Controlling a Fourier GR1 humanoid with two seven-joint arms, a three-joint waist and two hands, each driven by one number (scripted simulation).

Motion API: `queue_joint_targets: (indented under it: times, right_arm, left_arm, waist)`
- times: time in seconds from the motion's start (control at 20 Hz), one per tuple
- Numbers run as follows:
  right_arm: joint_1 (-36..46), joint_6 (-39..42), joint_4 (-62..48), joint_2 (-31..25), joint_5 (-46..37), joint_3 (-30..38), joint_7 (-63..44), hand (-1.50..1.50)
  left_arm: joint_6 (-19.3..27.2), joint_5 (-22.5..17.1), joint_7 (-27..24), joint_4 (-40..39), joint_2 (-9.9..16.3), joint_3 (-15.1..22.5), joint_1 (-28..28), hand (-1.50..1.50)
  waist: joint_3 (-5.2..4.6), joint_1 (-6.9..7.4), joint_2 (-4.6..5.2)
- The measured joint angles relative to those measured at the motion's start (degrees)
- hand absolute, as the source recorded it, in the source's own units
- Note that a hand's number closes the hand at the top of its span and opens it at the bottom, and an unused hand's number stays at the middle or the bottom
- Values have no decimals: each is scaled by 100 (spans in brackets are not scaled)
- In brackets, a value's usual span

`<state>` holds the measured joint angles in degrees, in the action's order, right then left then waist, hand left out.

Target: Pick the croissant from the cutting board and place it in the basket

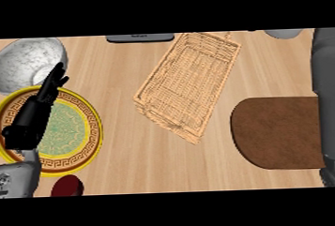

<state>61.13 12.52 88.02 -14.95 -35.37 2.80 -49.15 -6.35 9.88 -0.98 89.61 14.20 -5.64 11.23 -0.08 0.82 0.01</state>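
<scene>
At the lower left edge a dark red round thing (67, 186) is seen, cut off and hard to name. Above it the left hand (33, 115) is held over a yellow plate (87, 113), its fingers straight and together, pointing up the view; nothing is gripped. It is taken to be resting.

At the right a brown board (275, 132) lies on the bench (121, 88), and no croissant can be made out on its visible surface. The right forearm (329, 100) runs along the right edge; the right hand itself is not shown, so its state cannot be told. The croissant may be hidden there.

The basket (186, 83) lies between plate and board, its long axis tilted from lower left to upper right, nearer the board. The right arm is judged the nearer one for the placing, with the basket to its left.

Farther off a white bowl (23, 63) and a grey object (140, 37) are partly cut off.
</scene>
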Motion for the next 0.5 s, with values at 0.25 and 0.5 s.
queue_joint_targets:
  times: [0.25,0.5]
  right_arm:
    - [566,-104,-888,413,-62,-110,-225,150]
    - [841,-36,-1762,576,-12,-67,-231,150]
  left_arm:
    - [24,42,123,-22,-53,31,149,0]
    - [-44,11,71,10,18,-46,63,0]
  waist:
    - [1,0,6]
    - [1,14,12]
